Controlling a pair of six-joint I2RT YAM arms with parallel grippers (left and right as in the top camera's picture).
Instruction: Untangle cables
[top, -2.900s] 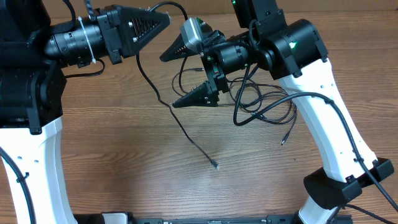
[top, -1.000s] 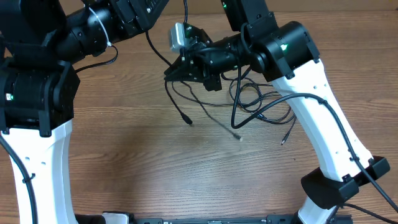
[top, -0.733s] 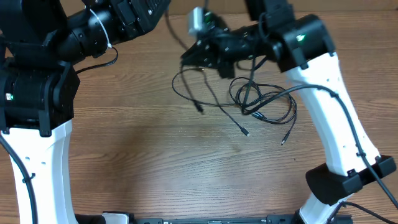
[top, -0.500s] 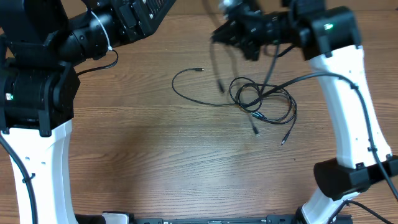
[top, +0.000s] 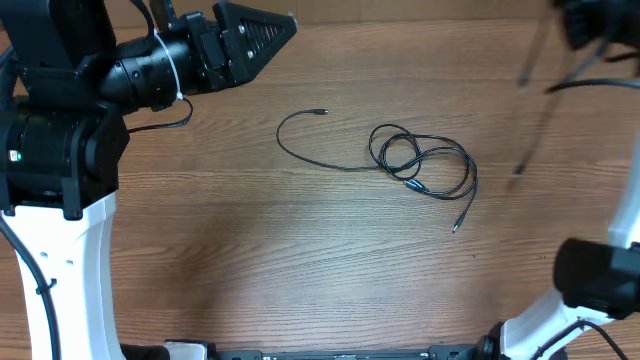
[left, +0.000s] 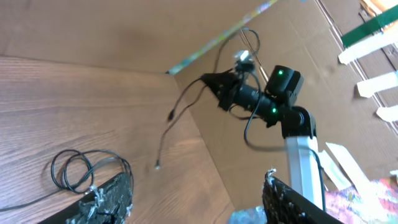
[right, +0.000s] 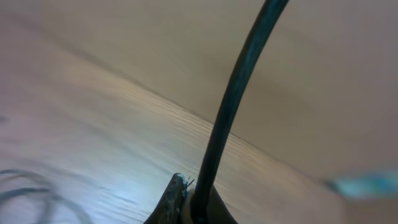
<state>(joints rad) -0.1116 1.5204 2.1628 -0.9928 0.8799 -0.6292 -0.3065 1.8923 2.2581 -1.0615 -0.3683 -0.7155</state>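
Note:
Thin black cables (top: 420, 160) lie looped on the wooden table, one tail curving left to a plug (top: 320, 112), another plug end (top: 455, 228) nearer the front. My right gripper (right: 196, 202) is shut on a separate black cable (right: 230, 106). That cable hangs blurred in the air at the far right (top: 528, 110), clear of the loops. In the left wrist view it dangles from the right arm (left: 261, 99) above the loops (left: 81, 171). My left gripper (left: 196, 196) is open and empty, raised at the back left (top: 262, 30).
A cardboard wall (left: 124, 25) stands behind the table. The white base of the left arm (top: 60, 250) is at the left edge. The right arm's base (top: 595, 285) stands at the right edge.
The right arm has swung to the right, pulling one cable out of the tangle and off the table. The other cables have stayed on the table. The left arm has barely moved.

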